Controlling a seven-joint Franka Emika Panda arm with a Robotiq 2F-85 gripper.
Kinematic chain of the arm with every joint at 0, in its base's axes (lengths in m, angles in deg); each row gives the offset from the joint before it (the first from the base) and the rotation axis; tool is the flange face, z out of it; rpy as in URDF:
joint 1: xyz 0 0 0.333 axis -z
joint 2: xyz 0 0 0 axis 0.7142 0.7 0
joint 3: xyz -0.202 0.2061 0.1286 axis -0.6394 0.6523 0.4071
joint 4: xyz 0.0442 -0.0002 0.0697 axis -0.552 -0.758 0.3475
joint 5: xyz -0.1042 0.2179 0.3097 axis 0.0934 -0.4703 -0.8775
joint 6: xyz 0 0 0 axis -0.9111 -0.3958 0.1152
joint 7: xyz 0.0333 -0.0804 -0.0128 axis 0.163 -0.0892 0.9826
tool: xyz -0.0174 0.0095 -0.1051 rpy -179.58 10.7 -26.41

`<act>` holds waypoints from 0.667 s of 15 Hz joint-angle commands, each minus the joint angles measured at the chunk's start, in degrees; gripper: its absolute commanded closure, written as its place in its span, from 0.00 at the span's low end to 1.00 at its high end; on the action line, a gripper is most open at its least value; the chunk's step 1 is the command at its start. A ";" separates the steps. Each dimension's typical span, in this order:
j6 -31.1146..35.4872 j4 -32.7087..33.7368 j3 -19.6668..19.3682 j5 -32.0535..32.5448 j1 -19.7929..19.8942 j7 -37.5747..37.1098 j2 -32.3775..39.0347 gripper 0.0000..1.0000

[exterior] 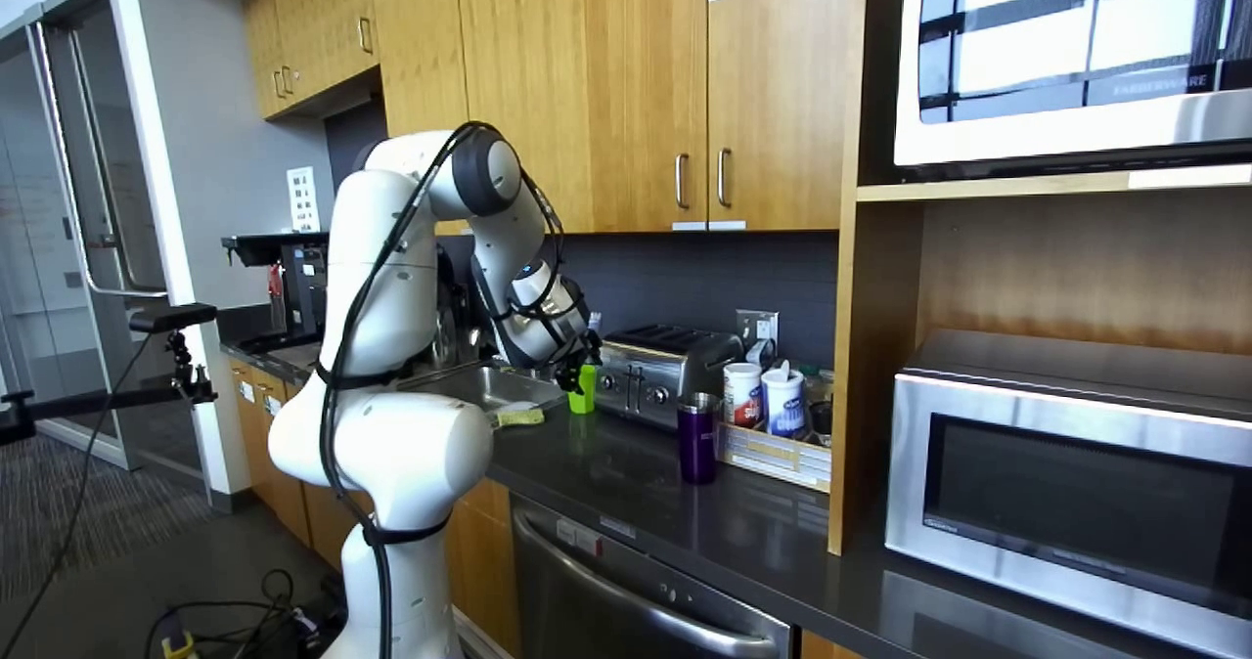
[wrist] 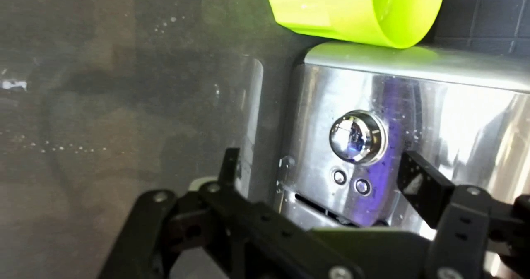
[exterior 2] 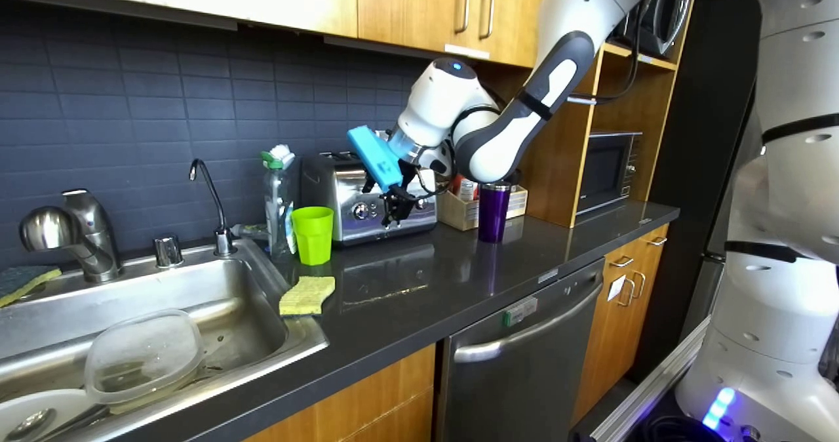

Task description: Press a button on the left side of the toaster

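The silver toaster with dark top slots stands on the dark counter in both exterior views [exterior: 661,371] [exterior 2: 347,196]. In the wrist view its shiny front [wrist: 319,101] fills the right part. A round chrome knob [wrist: 356,138] and two small round buttons, a left button [wrist: 339,176] and a right button [wrist: 362,186], show there. My gripper [wrist: 327,177] is open and empty, its black fingertips spread to either side of the buttons in the picture. In both exterior views my gripper [exterior: 571,373] [exterior 2: 395,207] is in front of the toaster. I cannot tell whether it touches.
A lime-green cup [exterior 2: 313,235] stands beside the toaster, and shows in the wrist view [wrist: 327,6]. A bottle [exterior 2: 278,212], a yellow sponge [exterior 2: 307,296] and a sink [exterior 2: 255,258] are on that side. A purple tumbler [exterior 2: 493,212] and a box of canisters [exterior: 773,454] stand opposite.
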 commanded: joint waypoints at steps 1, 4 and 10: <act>1.89 -0.64 -7.88 -3.64 -8.29 0.00 1.36 0.32; 2.51 -0.80 -15.75 -6.08 -16.37 0.00 2.78 0.55; 3.65 -2.08 -34.58 -13.51 -36.51 0.00 6.97 0.99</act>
